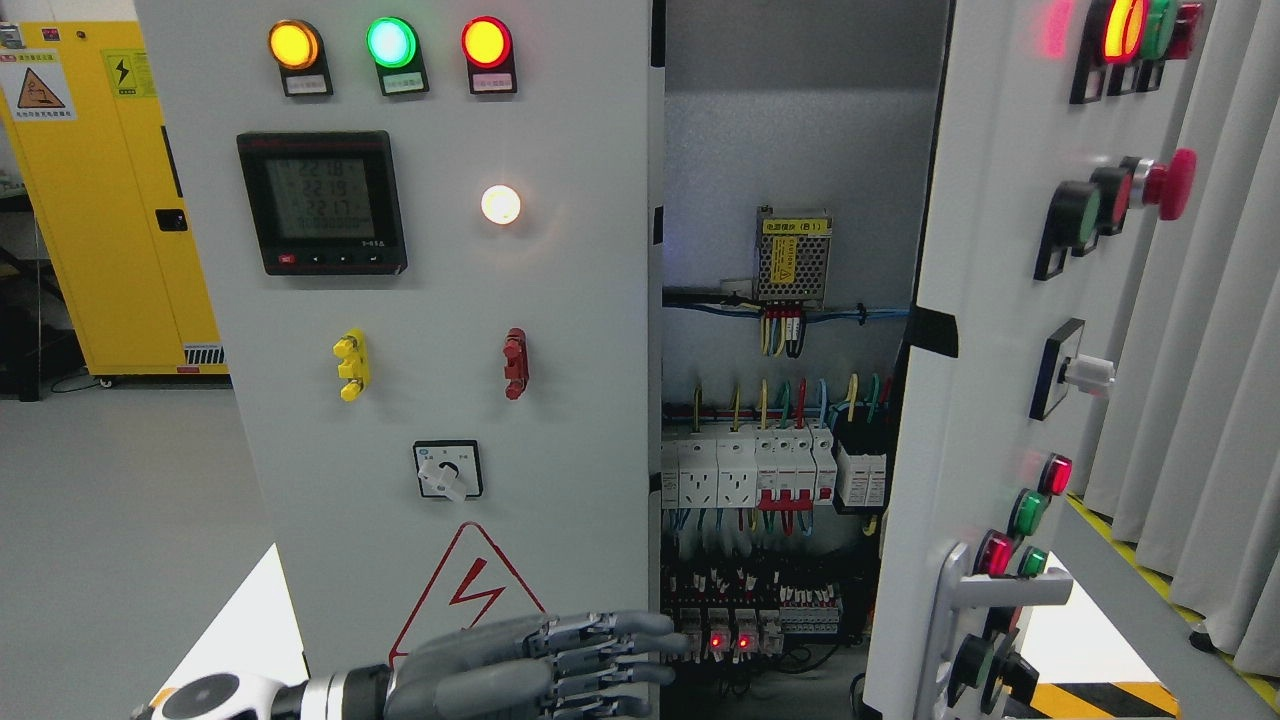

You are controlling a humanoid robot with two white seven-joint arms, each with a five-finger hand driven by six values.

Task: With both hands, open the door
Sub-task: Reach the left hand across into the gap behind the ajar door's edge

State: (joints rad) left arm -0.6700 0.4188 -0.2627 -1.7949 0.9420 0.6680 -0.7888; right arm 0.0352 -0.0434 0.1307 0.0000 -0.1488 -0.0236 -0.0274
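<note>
A grey electrical cabinet fills the view. Its left door is closed and carries three lamps, a meter and a rotary switch. The right door is swung open toward me, its silver handle at the lower right. Between them the interior shows breakers and coloured wiring. My left hand comes in at the bottom, fingers stretched out flat and pointing right, tips at the left door's right edge by the opening. It holds nothing. The right hand is out of view.
A yellow cabinet stands at the far left on the grey floor. Grey curtains hang at the right behind the open door. Yellow-black floor marking lies at the lower right.
</note>
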